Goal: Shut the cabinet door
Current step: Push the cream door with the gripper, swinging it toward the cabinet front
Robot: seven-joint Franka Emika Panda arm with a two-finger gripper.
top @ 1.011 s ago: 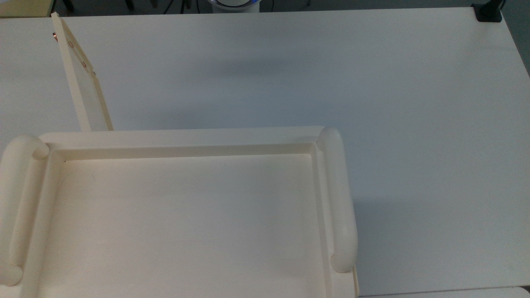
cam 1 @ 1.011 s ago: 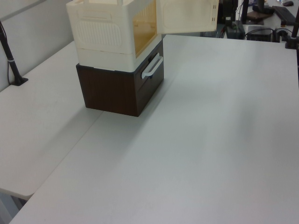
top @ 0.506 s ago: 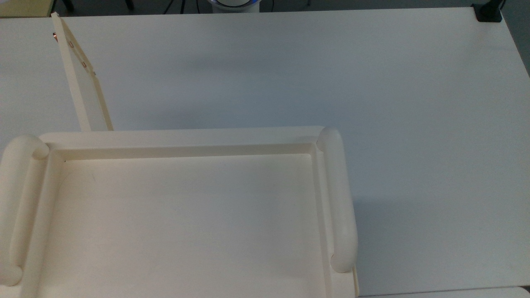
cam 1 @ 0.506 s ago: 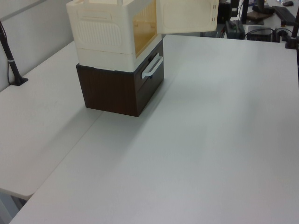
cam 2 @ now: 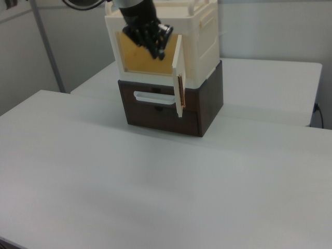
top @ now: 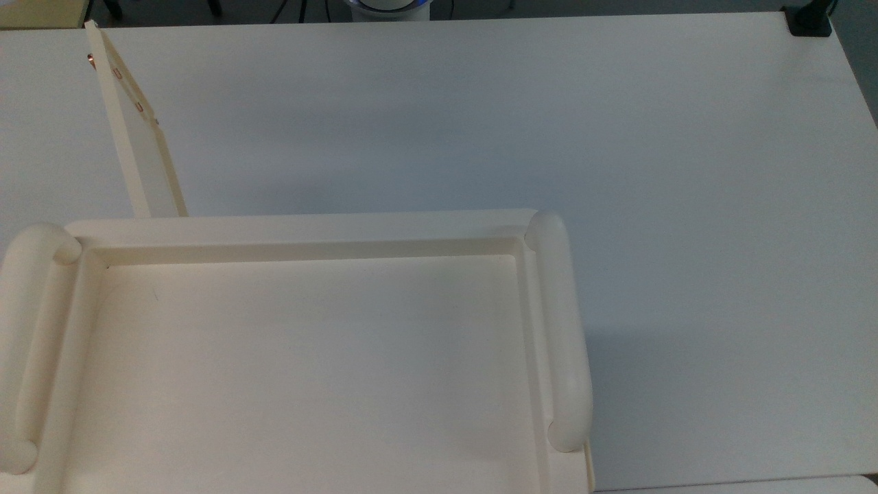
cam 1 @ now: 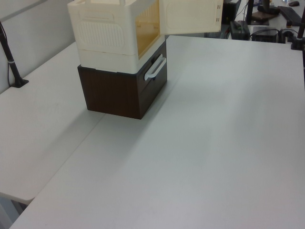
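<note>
Your cabinet door (cam 2: 178, 78) stands wide open, swung out roughly square to the front of the cabinet (cam 2: 197, 39), hinged at the right view's right edge of the opening; in the top view it juts away from the cabinet's front toward the far counter (top: 480, 116) edge, its copper-coloured fittings near its free end. The cabinet sits on a dark brown drawer unit (cam 1: 119, 90) with a white bar handle (cam 1: 155, 67). Your pincer (cam 2: 155, 44) hangs dark in front of the amber opening, and I cannot tell whether it is apart or together. That position is the trouble, as I judge it: you are high up and well out in front of the cabinet, not yet at the door. You would need to come around to the outer face first, and clipping the thin free edge on the way could jolt the door or shift the cabinet on the drawer unit. Push near the free edge, not the hinge, or the panel may flex and stop short of latching.
</note>
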